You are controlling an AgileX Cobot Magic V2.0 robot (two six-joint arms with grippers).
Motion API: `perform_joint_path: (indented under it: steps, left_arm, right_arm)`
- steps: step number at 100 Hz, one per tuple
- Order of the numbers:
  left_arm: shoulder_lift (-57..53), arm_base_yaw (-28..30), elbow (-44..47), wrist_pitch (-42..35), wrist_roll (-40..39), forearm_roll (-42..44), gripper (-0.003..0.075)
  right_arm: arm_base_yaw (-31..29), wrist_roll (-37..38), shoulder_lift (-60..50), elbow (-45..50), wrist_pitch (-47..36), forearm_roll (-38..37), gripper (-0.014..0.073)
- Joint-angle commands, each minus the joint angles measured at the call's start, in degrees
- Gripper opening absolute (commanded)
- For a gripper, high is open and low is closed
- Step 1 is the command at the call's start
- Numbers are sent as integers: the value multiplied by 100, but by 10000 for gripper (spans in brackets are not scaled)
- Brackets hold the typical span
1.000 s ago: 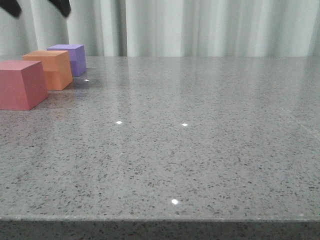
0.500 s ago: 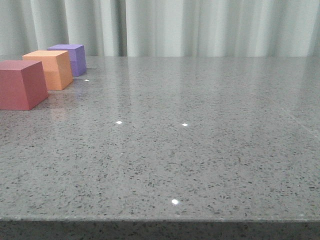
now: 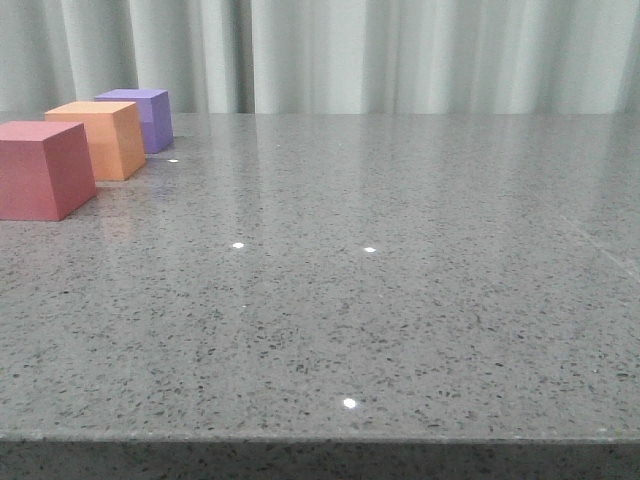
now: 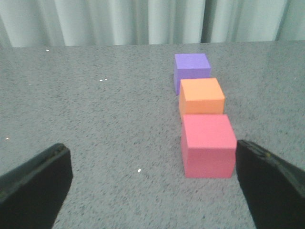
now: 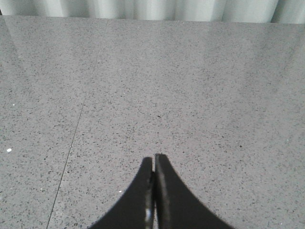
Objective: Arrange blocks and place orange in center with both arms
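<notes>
Three cubes stand in a row at the table's far left: the pinkish-red cube (image 3: 42,169) nearest, the orange cube (image 3: 103,138) in the middle, the purple cube (image 3: 140,117) farthest. They also show in the left wrist view: pinkish red (image 4: 208,145), orange (image 4: 201,98), purple (image 4: 191,69). My left gripper (image 4: 153,183) is open wide and empty, above the table; the pinkish-red cube lies just ahead near its one finger (image 4: 269,183). My right gripper (image 5: 154,162) is shut and empty over bare table. Neither gripper shows in the front view.
The grey speckled table (image 3: 380,260) reaches to a front edge near the camera. Pale curtains (image 3: 400,50) hang behind it. A thin seam (image 5: 71,143) runs across the tabletop in the right wrist view.
Earlier dark gripper parts showed at the top left of the front view above the cubes; they have left the view. The cubes have not moved.
</notes>
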Motion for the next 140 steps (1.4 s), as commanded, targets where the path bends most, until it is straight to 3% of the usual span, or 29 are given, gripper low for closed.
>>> perform_joint_path:
  steps: [1,15,27,36,55,120,140]
  left_arm:
    - [-454,24,91,-378,1,142,657]
    - [-1064,24,342,-378,1,142,641]
    - [-1377,24,454,-369,1,142,553]
    - [-1483,24,466,-343,1,142,409]
    - [-1504,24,466,-300,1,142,-18]
    - [-1504,24,466,-300,1,142,-20]
    - [-1516,24,583,-965,1,127,-20]
  right_arm:
    - [-30,-36,14,-153,-426,-28,-68]
    - [-30,-36,14,-153,-426,-28,-68]
    - [-30,-36,14,-153,-426,-28,-68]
    - [-30,-36,14,-153,-426,-28,-68]
    - [-30,-36,14,-153,-426,-28,-68]
    - [-30,-36,14,-153,-426,-28,-68]
    - [-30,-36,14,-153,-426,-28,-68]
